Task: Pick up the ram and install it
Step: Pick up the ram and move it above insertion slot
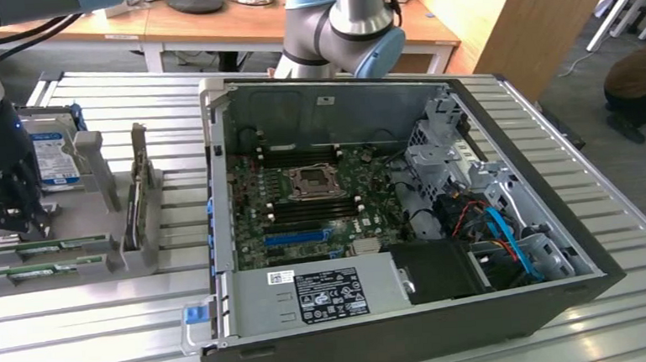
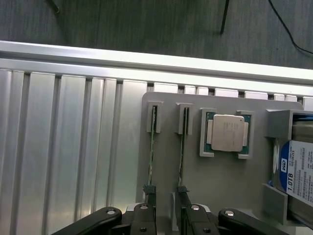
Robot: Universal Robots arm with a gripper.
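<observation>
You see the hand (image 2: pixel 166 203) spread wide over a grey holder (image 2: pixel 225 181) on the ribbed tabletop (image 2: pixel 63 147). Two sticks stand on edge in parallel slots. One ram stick (image 2: pixel 152 152) lines up with one fingertip, and the second ram stick (image 2: pixel 182 152) lines up with the other. Just beside the second sits a processor (image 2: pixel 227 133), then a hard drive (image 2: pixel 296 171).
</observation>
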